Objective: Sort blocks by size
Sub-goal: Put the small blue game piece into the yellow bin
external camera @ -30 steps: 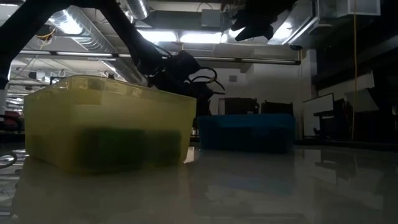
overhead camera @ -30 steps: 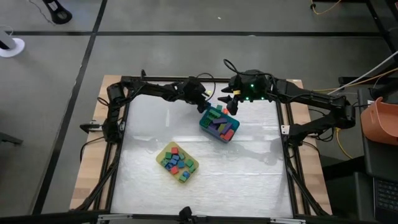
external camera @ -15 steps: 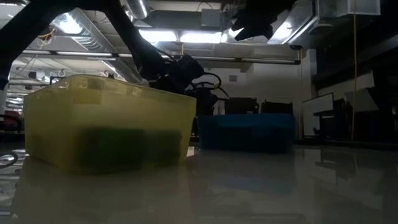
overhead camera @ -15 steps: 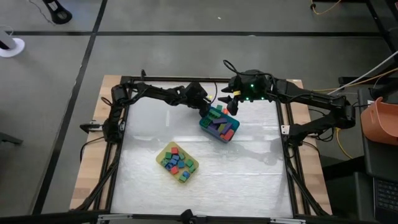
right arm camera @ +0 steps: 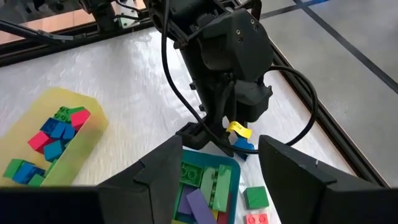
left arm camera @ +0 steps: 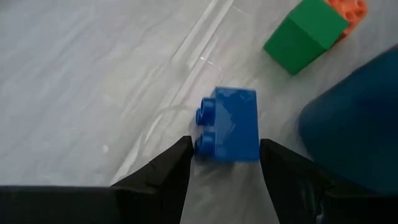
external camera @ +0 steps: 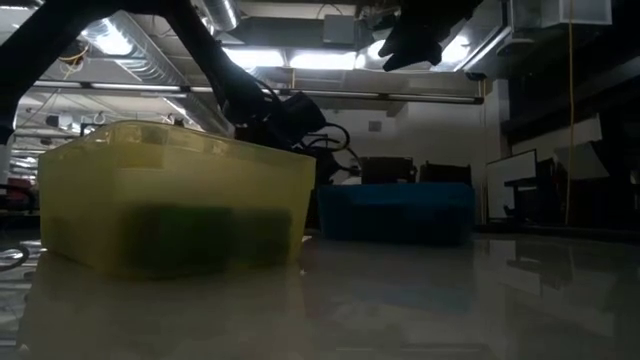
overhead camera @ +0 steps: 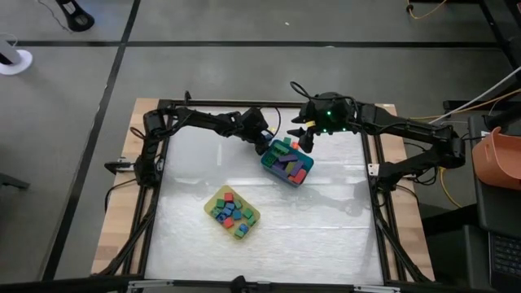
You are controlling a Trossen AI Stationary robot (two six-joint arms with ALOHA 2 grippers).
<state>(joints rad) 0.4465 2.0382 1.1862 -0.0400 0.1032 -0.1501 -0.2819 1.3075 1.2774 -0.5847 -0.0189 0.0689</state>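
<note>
A blue brick (left arm camera: 230, 124) lies on its side on the table, just off the far left corner of the teal tray (overhead camera: 287, 161). My left gripper (left arm camera: 224, 146) is open and low over the brick, one finger on each side of it. A green block (left arm camera: 305, 34) and an orange-red one (left arm camera: 351, 12) lie on the table beyond. The teal tray holds longer bars. The yellow tray (overhead camera: 232, 212) holds several short blocks. My right gripper (right arm camera: 221, 149) hangs open and empty, high over the teal tray's far edge. My left gripper has its fingers (left arm camera: 177, 165) slanting down from the table's left, close along the blue brick's stud side (left arm camera: 204, 130) and its opposite face. I cannot tell whether they touch it. The brick lies flat on the table.
The teal tray's wall (left arm camera: 354, 124) stands right beside the left gripper. A green block (right arm camera: 255, 197) and a red one (right arm camera: 255, 218) lie at the tray's far side. The table's frame rails (overhead camera: 244, 104) run close behind both grippers. Bare tabletop lies nearer (overhead camera: 326, 228).
My left gripper has sunk a little toward the table at the teal tray's far left corner and has tipped slightly flatter. Its opening looks the same.
</note>
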